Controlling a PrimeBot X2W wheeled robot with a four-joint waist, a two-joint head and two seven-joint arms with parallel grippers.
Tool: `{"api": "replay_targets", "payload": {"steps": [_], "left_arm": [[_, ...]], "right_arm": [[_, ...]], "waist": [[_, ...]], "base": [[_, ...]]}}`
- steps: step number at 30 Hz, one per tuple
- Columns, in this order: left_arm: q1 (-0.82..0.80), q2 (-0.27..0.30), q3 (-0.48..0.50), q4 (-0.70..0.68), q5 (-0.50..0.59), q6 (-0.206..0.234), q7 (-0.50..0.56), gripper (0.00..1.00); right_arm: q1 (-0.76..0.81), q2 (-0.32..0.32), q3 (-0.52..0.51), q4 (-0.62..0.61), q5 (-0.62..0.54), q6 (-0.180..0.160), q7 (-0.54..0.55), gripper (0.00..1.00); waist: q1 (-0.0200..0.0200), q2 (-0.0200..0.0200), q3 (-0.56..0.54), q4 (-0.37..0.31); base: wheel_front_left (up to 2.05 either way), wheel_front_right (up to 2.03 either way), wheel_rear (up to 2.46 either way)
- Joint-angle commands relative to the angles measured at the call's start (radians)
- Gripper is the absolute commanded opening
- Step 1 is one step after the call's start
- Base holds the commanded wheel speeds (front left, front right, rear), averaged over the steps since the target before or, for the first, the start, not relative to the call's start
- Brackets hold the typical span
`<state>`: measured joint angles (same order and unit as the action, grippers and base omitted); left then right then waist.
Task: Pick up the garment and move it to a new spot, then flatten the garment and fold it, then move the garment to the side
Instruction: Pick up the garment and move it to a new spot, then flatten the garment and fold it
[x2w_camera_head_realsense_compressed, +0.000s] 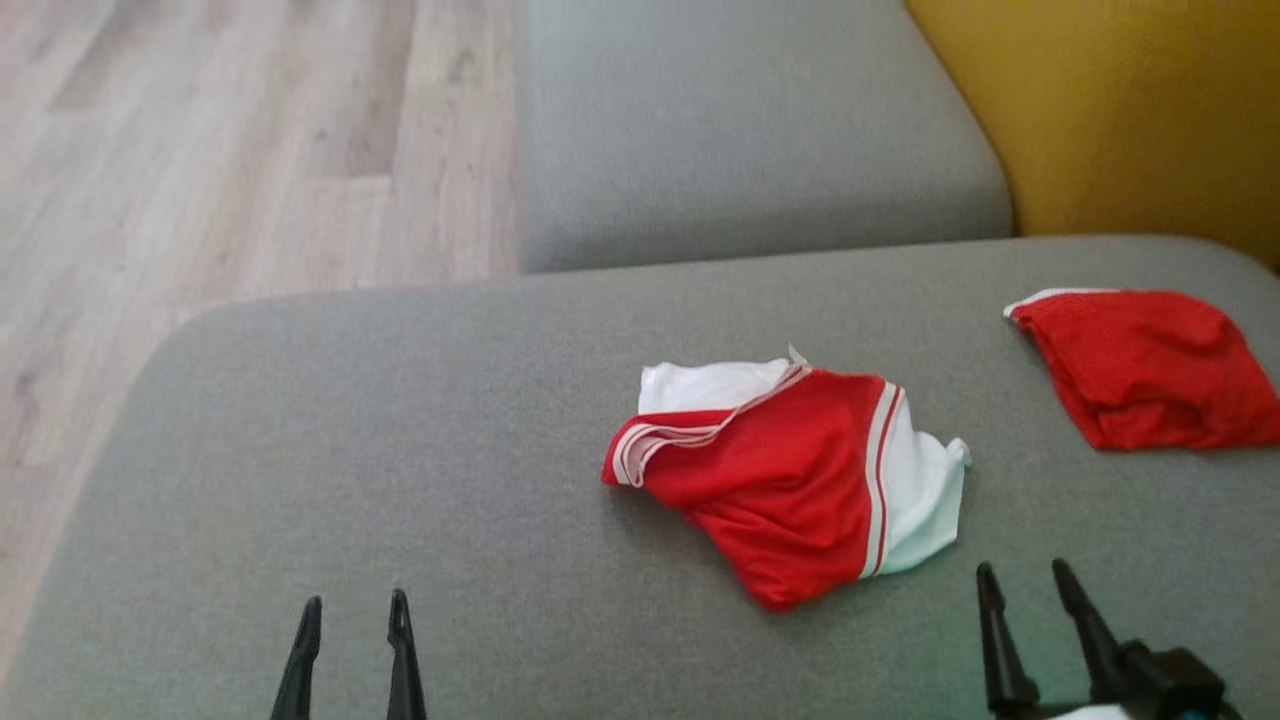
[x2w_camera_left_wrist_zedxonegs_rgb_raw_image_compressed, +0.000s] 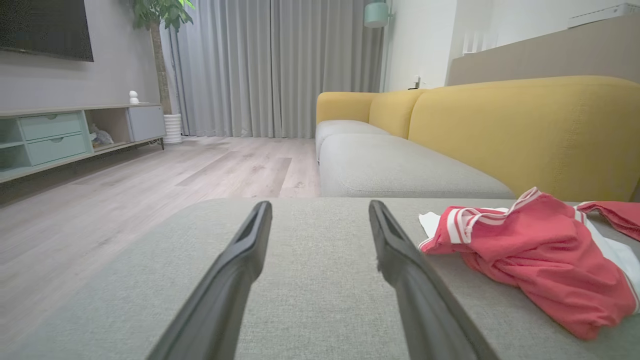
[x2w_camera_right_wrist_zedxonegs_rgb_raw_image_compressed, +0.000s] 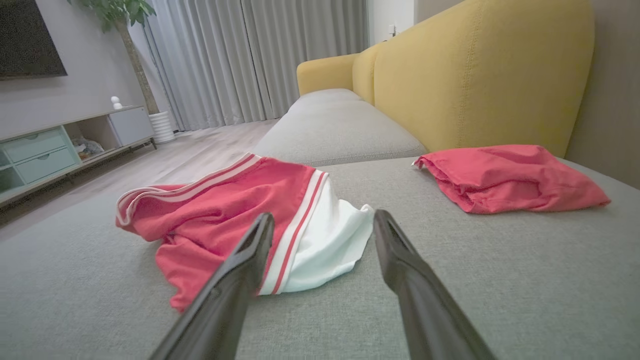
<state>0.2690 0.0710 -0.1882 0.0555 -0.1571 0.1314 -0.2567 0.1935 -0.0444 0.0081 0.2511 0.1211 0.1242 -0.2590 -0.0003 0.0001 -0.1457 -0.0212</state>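
Observation:
A crumpled red and white garment with striped trim lies near the middle of the grey cushion. It also shows at the right of the left wrist view as the garment, and in the right wrist view as the garment just beyond the fingertips. My left gripper stands open at the lower left, well to the left of the cloth, with nothing between its fingers. Low at the right, my right gripper is open and empty, just short of the garment's white edge.
A second, plain red cloth lies folded at the cushion's far right. Behind it rises the yellow sofa back, and another grey seat cushion lies further off. Wooden floor runs along the left edge.

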Motion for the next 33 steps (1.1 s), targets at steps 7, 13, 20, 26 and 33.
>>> {"api": "replay_targets", "payload": {"steps": [7, 13, 20, 26, 33], "left_arm": [[-0.011, -0.018, 0.077, -0.037, 0.019, -0.029, -0.005, 1.0], [0.004, -0.02, 0.082, -0.02, 0.022, -0.05, -0.005, 1.0], [0.008, -0.021, 0.067, -0.011, 0.003, -0.044, -0.005, 1.0], [0.001, -0.021, 0.061, -0.008, 0.002, -0.041, -0.005, 1.0], [-0.022, -0.021, 0.046, 0.002, 0.009, -0.054, -0.005, 1.0]], "right_arm": [[-0.019, -0.006, 0.064, -0.022, 0.033, 0.007, -0.003, 1.0], [-0.017, -0.006, 0.075, -0.025, 0.034, 0.007, -0.003, 1.0], [-0.017, -0.006, 0.072, -0.026, 0.032, 0.007, -0.003, 1.0], [-0.019, -0.006, 0.071, -0.027, 0.032, 0.007, -0.003, 1.0], [-0.029, -0.006, 0.069, -0.026, 0.013, 0.007, -0.003, 1.0]], "waist": [[0.0003, -0.0001, -0.035, 0.021], [0.0003, -0.0001, -0.034, 0.024], [0.0003, -0.0001, -0.023, 0.029], [0.0003, -0.0001, -0.008, 0.034], [0.0003, -0.0001, 0.029, 0.034]], "base": [[0.0, 0.0, 0.0], [0.0, 0.0, 0.0], [0.0, 0.0, 0.0], [0.0, 0.0, 0.0], [0.0, 0.0, 0.0]]}}
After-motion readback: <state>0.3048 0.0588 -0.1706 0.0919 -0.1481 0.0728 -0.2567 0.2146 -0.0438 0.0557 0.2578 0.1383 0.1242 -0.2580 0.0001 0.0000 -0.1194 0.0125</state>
